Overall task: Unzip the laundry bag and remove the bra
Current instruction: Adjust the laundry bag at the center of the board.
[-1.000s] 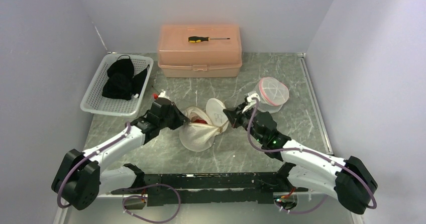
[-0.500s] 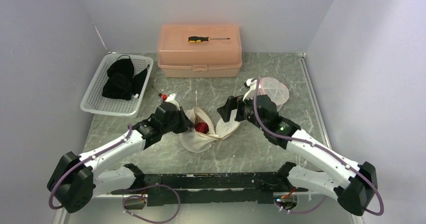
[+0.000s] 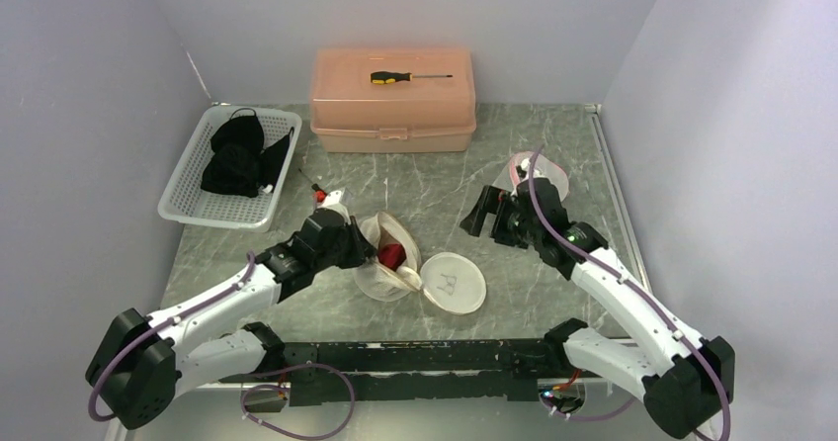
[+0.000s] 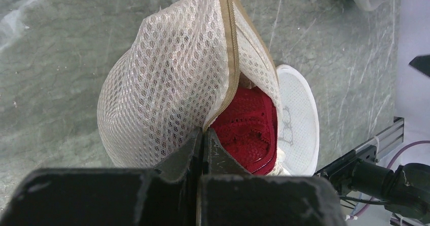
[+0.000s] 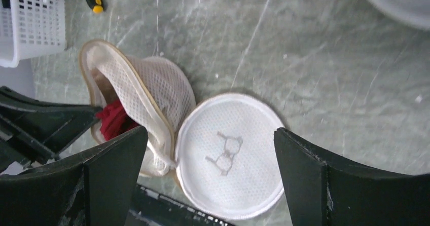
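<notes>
Round flap [image 3: 454,283]: nearest the arm bases, lying flat on the tabletop [image 3: 435,179], mesh face up with a bra outline printed on it; it joins the laundry bag at one edge.
Left claw [image 4: 204,135]: fingers pressed together, clamped on the mesh rim of the laundry bag [image 4: 167,84] beside the tan zip seam, propping the mouth open.
Bra [image 4: 248,127]: red lace, bunched inside the open bag, none of it outside.
Right claw [image 3: 492,220]: fingers wide apart, holding nothing, above bare tabletop to the right of the bag.
Step in hand: the bag looks unzipped; taking the bra out is not yet done.
Next move: probably the right claw goes into the mouth, pinches the lace alone and not the mesh, and draws it out while the left claw pins the bag.
Second bag [image 3: 544,171]: pink-rimmed, largely hidden behind the right arm; contents unreadable.
Hard to tell: how much bra sits deeper in the bag, and whether a strap is snagged on the zip.
Far side: white basket [image 3: 183,199] of dark clothes, pink box [image 3: 393,115] with a screwdriver [image 3: 407,77] on top.
</notes>
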Robot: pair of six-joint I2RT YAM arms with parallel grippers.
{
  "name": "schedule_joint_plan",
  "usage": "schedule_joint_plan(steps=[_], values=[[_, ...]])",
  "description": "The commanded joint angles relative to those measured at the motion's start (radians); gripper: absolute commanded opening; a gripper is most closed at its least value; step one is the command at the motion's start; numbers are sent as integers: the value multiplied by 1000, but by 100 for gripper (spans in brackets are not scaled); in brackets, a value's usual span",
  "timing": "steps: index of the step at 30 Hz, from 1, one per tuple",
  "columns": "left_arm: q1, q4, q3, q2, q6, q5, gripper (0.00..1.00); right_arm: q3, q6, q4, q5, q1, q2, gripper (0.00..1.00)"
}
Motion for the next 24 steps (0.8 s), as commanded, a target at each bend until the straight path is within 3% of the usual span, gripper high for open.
schedule_joint_plan(steps=[1,7,11,15,20,24], values=[[-6,4,-24,-33,7,-19,3,-81,145,-52,-124,-5,-66,100],[-4,-69,-14,-62,-14,-19,4,-264,211,122,-176,-2,-76,98],[-5,-183,29,-132,-17,-43,17,-307,194,223,-167,13,-58,96],[-5,-293,65,-196,-21,-84,18,-316,168,333,-178,56,-15,93],[-5,-412,102,-227,-38,-141,14,-235,86,396,-88,197,101,91],[-4,-468,113,-247,-48,-193,14,-204,45,515,-103,218,186,86]])
